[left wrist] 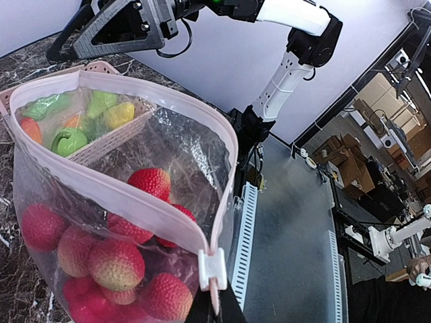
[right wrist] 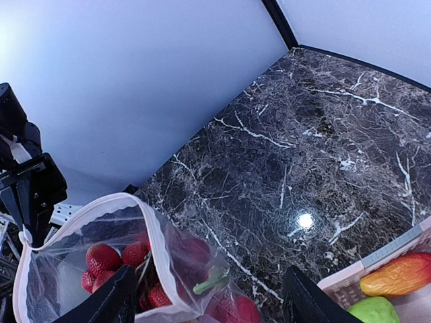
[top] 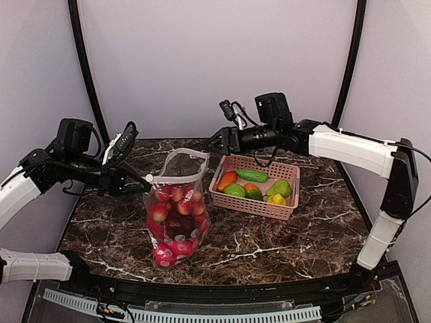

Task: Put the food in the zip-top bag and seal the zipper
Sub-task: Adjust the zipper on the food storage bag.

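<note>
The clear zip-top bag stands upright on the marble table, its mouth gaping. Inside is the food: red toy strawberries and a darker red fruit with a green stem. The pinkish zipper runs round the mouth to a white slider. My left gripper is shut on the zipper's end tab just past the slider, at the bag's left corner. My right gripper hangs open above the bag's far right rim, with the rim between its fingers but untouched.
A pink lattice basket right of the bag holds green, orange and yellow toy produce. It shows through the bag in the left wrist view as the basket, and as the basket at the right wrist view's lower right. Black frame posts stand behind.
</note>
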Controlling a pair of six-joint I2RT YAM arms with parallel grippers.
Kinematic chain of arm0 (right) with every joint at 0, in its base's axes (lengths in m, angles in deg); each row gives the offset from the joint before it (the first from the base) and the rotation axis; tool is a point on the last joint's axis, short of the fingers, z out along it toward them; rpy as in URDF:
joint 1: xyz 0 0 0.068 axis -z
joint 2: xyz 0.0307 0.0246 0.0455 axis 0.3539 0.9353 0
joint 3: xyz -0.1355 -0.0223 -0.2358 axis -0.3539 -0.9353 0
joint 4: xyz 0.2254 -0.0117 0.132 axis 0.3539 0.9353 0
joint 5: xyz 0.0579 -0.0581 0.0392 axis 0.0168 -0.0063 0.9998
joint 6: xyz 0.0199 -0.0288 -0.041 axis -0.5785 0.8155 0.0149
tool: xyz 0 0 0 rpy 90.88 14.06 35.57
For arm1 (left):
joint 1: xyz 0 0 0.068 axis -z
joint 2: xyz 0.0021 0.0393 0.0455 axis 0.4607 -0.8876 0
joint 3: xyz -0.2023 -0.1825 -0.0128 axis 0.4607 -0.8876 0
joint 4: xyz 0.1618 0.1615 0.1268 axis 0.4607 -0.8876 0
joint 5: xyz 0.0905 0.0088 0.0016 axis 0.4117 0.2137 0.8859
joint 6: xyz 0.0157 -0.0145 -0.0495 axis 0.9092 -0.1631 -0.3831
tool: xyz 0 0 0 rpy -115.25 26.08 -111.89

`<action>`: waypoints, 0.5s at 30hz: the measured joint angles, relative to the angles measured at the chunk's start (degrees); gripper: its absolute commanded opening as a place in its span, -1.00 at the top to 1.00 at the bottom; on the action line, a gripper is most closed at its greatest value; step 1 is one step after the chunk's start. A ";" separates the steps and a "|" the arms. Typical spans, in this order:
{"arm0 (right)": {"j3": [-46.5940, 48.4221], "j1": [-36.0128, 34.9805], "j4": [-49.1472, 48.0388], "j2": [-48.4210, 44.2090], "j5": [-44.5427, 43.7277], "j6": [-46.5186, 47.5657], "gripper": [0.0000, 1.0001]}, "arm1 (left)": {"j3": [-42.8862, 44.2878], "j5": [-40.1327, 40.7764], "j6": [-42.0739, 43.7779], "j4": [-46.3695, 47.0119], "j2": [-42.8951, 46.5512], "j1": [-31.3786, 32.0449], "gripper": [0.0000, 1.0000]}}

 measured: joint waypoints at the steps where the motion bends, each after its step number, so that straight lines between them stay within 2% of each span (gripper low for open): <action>1: 0.85 0.00 0.00 0.92 0.37 -0.17 -0.38 | 0.00 0.00 0.17 -0.15 0.13 0.00 0.99; 10: 1.53 -0.44 -3.85 3.69 7.04 -2.27 0.02 | 0.00 0.31 0.87 -1.95 0.90 0.00 0.99; 15: 0.87 -1.29 -5.55 3.87 8.85 -2.67 0.14 | 0.00 0.74 0.87 -2.27 1.09 0.00 0.99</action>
